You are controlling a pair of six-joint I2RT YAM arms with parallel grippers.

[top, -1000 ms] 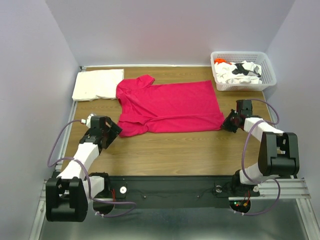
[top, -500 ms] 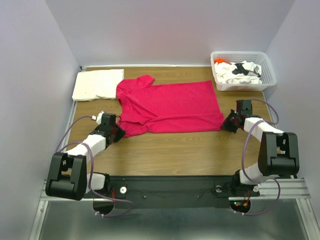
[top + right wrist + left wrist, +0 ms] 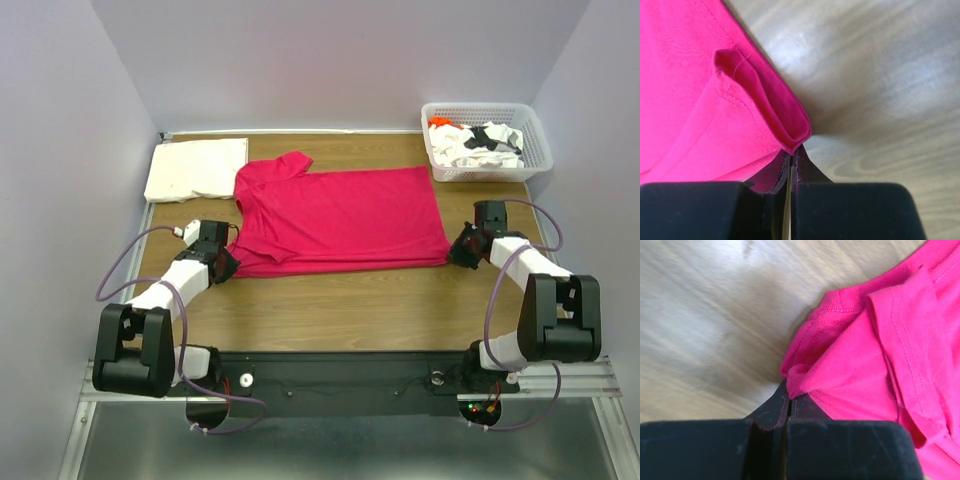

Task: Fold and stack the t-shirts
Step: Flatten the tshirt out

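Wood-grain table (image 3: 340, 300), pale walls (image 3: 330, 60) on three sides. Contents:

- Magenta-red t-shirt (image 3: 340, 215): spread flat at table centre, sleeve end to left, hem end to right. Near edge looks doubled over in a narrow strip.
- Cream t-shirt (image 3: 195, 168): folded, far-left corner, just beside the magenta one.
- Basket (image 3: 486, 106): white lattice, far-right corner; holds printed t-shirts (image 3: 480, 145), bunched, w/ a bit of orange.
- L gripper (image 3: 228, 264): jaws together, pinching near-left corner of magenta shirt; wrist view shows fabric nipped at the tips (image 3: 788, 400).
- R gripper (image 3: 455, 255): jaws together on near-right hem corner, folded edge caught at the tips (image 3: 792, 160).

Step, as judged: first lengthwise fold of magenta shirt, both near corners gripped, cloth not yet lifted. Next move needs both grippers opening to release the corners, cloth left flat on the table.
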